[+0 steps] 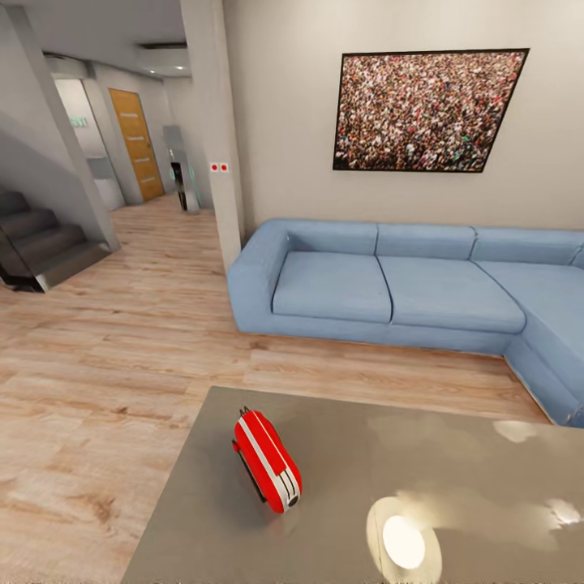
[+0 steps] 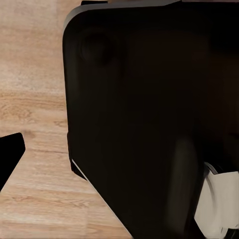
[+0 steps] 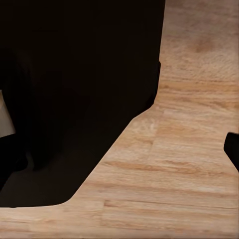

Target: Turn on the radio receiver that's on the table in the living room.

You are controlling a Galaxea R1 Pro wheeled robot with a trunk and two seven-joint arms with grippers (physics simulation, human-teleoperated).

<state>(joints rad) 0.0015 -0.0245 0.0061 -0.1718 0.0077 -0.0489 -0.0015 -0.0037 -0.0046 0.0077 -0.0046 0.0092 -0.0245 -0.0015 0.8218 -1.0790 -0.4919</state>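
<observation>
Here the radio (image 1: 268, 460) is seen lying on the grey table (image 1: 454, 495), near its left edge, with the blue sofa (image 1: 405, 284) beyond. The approach step is judged to be nearly done. Next, an arm must be raised and brought to the radio's switch. From the wrist views, over plank floor (image 3: 189, 164), the fingers' state cannot be told.
</observation>
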